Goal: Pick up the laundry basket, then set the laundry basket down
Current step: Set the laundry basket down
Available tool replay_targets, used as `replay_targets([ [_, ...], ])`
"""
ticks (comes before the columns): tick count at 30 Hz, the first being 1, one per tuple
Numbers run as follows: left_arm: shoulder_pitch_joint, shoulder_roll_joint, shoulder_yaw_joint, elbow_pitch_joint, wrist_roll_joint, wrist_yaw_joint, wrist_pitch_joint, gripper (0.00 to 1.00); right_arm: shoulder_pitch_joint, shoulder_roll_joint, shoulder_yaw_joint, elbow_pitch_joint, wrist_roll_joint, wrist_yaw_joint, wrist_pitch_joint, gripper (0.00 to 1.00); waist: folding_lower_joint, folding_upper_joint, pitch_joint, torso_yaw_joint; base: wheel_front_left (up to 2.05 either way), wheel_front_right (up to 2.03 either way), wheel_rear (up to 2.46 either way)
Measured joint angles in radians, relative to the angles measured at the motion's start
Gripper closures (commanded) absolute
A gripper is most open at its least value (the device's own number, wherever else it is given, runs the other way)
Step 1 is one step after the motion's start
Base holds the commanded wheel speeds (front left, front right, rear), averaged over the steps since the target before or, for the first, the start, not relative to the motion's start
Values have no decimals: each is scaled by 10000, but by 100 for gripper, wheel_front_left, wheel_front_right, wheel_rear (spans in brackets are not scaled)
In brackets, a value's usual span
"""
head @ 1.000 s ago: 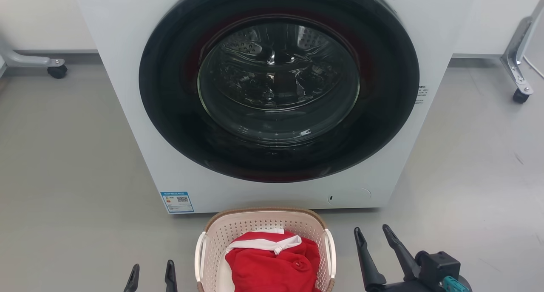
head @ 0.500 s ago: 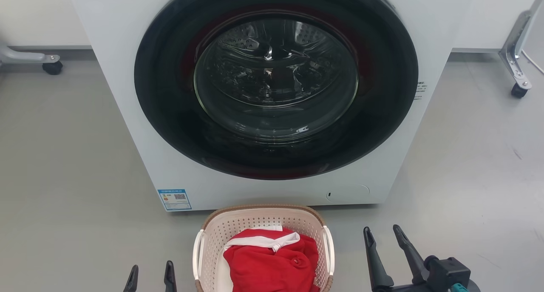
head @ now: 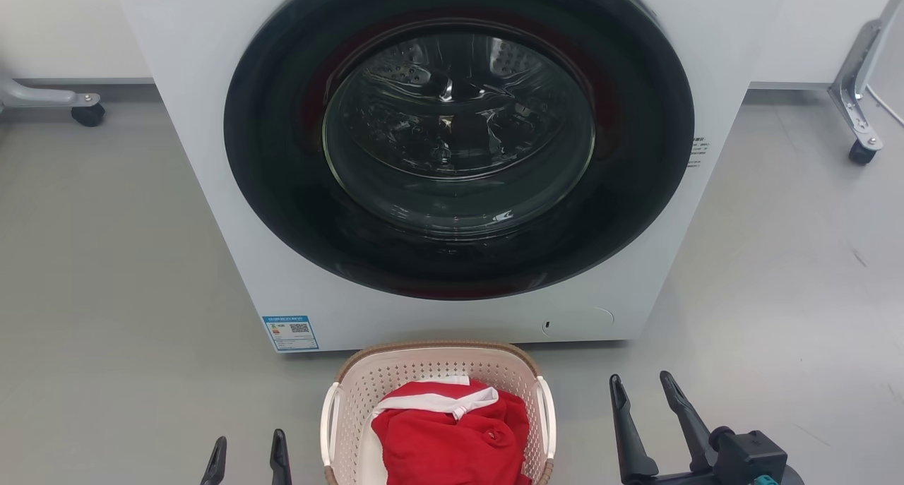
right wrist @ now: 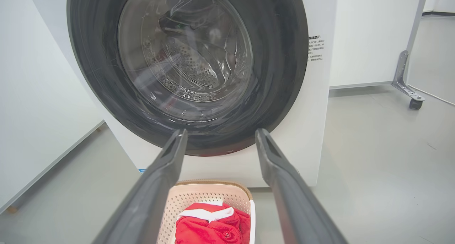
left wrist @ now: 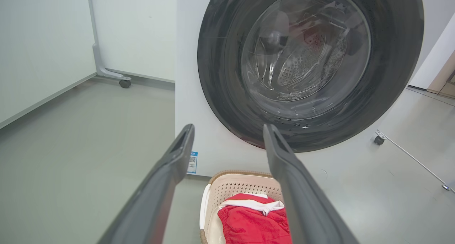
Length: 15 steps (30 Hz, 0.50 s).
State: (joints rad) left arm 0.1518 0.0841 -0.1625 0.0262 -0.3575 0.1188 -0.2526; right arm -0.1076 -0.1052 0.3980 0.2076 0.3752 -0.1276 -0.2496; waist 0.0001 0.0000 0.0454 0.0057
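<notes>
The laundry basket [head: 424, 372] stands on the grey floor just in front of the washer, cream-pink and perforated with a brown rim and white side handles. A red and white garment [head: 452, 439] fills it. The basket [left wrist: 238, 190] sits low in the left wrist view, and the basket [right wrist: 209, 195] lies low in the right wrist view. My left gripper [head: 247, 444] is open, left of the basket and apart from it. To the basket's right, my right gripper [head: 643, 386] is open and holds nothing. Both grippers hang above the floor.
A white front-loading washer [head: 282, 287] with a shut dark round door [head: 459, 132] rises right behind the basket. Metal legs on castors stand at the far left [head: 88, 113] and far right [head: 863, 150]. White wall panels close off the back.
The right gripper has drifted to the right, away from the basket. The camera shifted a little at first. The basket and left gripper have stayed about where they were.
</notes>
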Motion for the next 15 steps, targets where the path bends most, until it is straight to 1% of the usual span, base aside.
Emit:
replay_targets([
  [15, -2, -67, 6, -8, 111, -48, 0, 0, 183, 150, -305, -71, -267, 0, 0, 0, 0, 0, 13, 19, 0, 0, 0],
])
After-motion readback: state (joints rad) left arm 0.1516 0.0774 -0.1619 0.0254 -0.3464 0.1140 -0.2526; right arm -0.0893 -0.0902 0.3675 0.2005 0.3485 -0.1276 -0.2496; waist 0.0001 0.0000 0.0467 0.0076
